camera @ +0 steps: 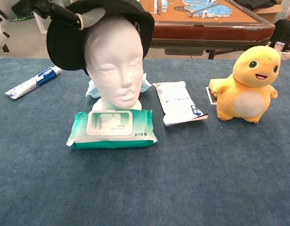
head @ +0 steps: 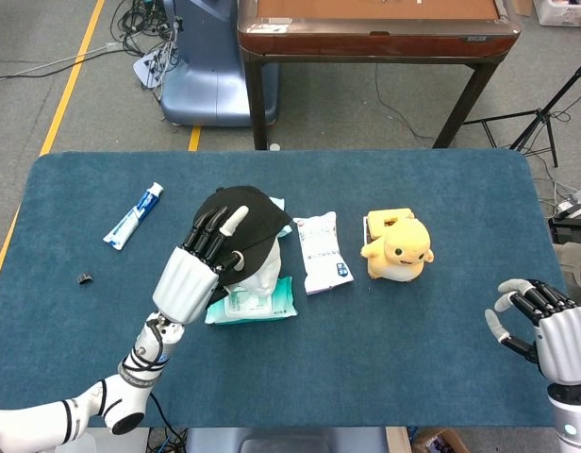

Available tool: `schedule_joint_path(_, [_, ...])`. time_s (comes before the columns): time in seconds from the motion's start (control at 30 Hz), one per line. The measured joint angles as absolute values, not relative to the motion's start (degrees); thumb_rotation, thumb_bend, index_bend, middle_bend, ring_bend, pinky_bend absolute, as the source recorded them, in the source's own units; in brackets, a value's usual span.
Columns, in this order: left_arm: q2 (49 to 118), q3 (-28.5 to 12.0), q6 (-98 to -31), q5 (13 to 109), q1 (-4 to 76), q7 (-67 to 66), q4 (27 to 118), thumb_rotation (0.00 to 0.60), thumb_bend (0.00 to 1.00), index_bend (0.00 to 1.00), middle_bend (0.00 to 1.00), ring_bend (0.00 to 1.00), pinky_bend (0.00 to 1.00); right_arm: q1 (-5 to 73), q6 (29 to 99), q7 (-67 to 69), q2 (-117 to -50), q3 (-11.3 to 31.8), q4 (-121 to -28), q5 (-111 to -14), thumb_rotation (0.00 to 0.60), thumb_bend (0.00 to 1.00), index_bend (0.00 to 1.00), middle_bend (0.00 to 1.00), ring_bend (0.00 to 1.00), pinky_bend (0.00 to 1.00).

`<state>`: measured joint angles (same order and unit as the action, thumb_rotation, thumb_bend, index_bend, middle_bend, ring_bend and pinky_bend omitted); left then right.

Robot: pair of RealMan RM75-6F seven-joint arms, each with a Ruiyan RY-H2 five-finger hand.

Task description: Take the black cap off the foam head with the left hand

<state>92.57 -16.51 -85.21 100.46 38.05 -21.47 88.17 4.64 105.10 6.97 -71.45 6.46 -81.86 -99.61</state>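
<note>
Toothpaste tube, white and blue [head: 134,216], lies far left on blue table cloth [head: 385,359]. Left hand [head: 191,274] pinches brim of black fabric cap [camera: 65,42]; cap tilted up, partly on white foam head [camera: 114,70]. Risk: crown snags, head topples onto green wet-wipe pack [camera: 112,128]. White sachet [camera: 177,102], yellow plush toy [camera: 248,84] beside. Right hand [head: 540,326] apart, fingers loosely spread, holding nothing.

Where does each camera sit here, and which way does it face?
Head view: high above the near edge, looking down on the blue table; shows the left hand on the black cap and the right hand apart at the corner.
Chest view: above the tabletop, looking forward and down, facing the foam head; only left-hand fingers show.
Shared: cap, wipes pack, yellow plush toy.
</note>
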Motion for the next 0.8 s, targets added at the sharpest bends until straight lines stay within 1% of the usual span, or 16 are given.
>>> schedule_joint_path(0.23, [92.4,-17.3,-84.9,99.9,39.0,-22.9,87.9,0.6,0.31,0.63,0.03,0.0,0.09,4.7,105.0,6.8,-71.5,6.4,-81.9,-99.7,0.6,0.32,0.59,0.47,0.42,0.6])
schedule_joint_path(0.47, [92.7,-19.2,-83.9,97.4,40.4,-24.0,87.3,0.6,0.31,0.63,0.04,0.0,0.09,4.7,104.9,6.7,-71.5,6.4,-81.9,-99.7,0.6,0.32,0.59,0.47,0.42,0.6])
schedule_joint_path(0.8, [93.6,-20.5,-82.8,95.2,42.4,-26.0,85.9,0.6,0.31,0.63,0.04,0.0,0.09,4.7,105.0,6.9,-71.4,6.4,-82.0,-99.7,0.6,0.32,0.59,0.47,0.42,0.6])
